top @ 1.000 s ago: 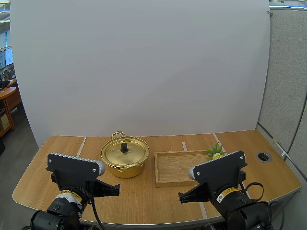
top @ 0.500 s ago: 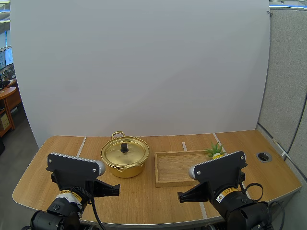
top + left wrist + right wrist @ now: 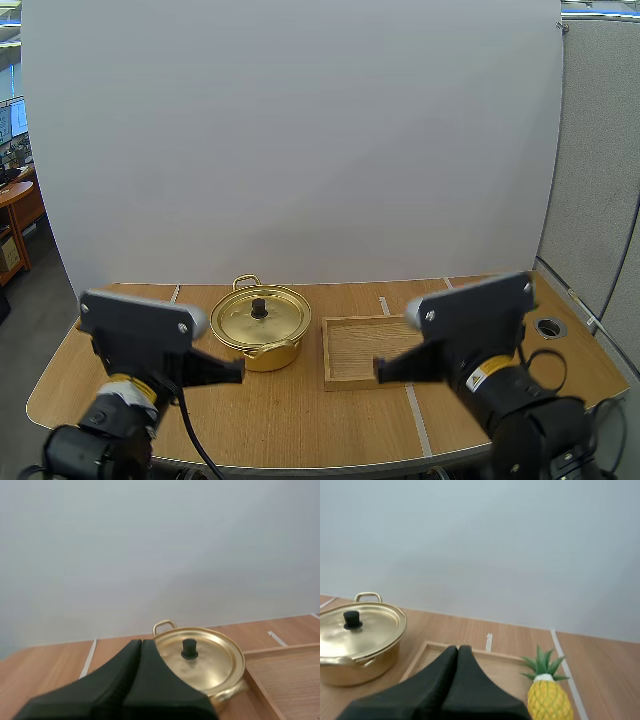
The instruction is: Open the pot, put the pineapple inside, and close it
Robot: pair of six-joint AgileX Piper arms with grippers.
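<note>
A shallow rectangular wooden tray lies on the light wooden table. Just left of the tray stands the round golden metal pot, with its golden, black-knobbed lid on. The small yellow pineapple with green leaves stands upright at the tray's far right corner. Whether it is inside the rim or just beside it cannot be told. The left gripper points at the pot from left of the tray's near side. The right gripper points at the tray from its near side. Each gripper's black fingers are pressed together on nothing.

Pot beside tray, gap perhaps passable, near table open
</note>
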